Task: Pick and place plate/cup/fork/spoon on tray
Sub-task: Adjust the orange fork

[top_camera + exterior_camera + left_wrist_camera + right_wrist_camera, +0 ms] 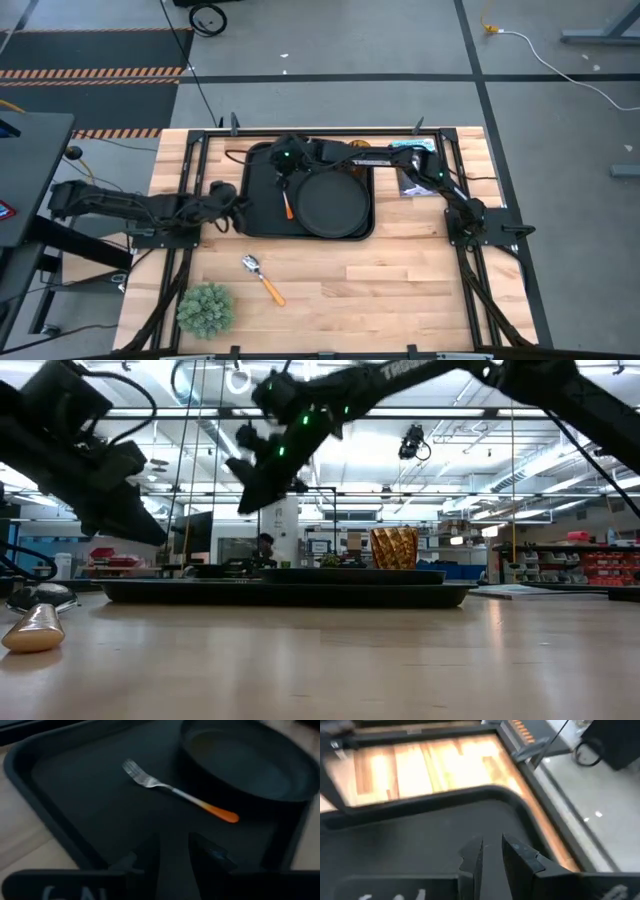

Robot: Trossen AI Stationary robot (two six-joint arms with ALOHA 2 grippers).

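Spoon [261, 277] lay outside the tray [258, 215], handle pointing away, nearer the left hand [236, 203]; fingers nearly together, clamped on nothing.

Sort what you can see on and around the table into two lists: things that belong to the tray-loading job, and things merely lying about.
Belonging to the job:
tray
plate, on the tray
fork, on the tray beside the plate
cup, on the tray
spoon, on the table, not on the tray

Lying about:
green bushy ball, on the table
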